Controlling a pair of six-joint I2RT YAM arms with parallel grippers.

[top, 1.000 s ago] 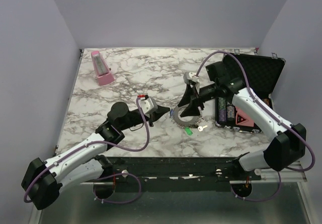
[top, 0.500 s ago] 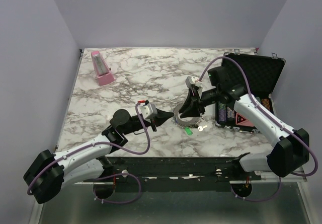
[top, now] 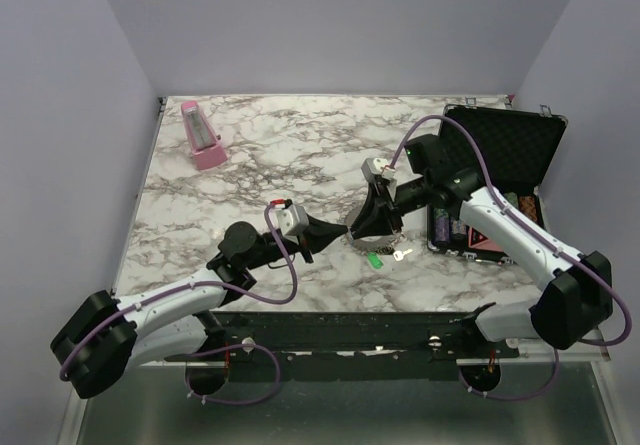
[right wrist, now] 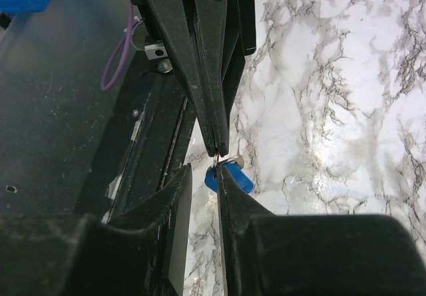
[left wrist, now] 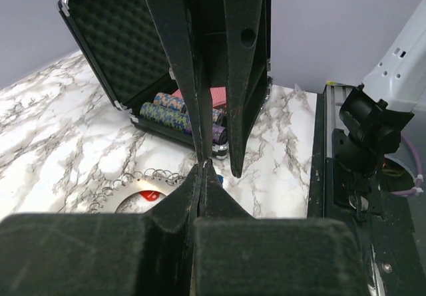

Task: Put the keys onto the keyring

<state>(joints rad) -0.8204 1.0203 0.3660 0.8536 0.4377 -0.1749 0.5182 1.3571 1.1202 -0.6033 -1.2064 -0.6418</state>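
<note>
**Keyring** (left wrist: 150, 174): flat grey metal ring with a toothed outer rim, laid flat on the marble surface (top: 280, 155) and only partly seen.

**Red-headed key** (left wrist: 150, 196): its head is seen just by the toothed rim.

**Blue-headed key** (right wrist: 229, 178): found at the tip of the left claw (right wrist: 218, 151). Whether it is gripped cannot be told.

**Green-headed key** (top: 375, 260) and **pale key** (top: 402, 254): laid flat side by side, near the ring.
</note>
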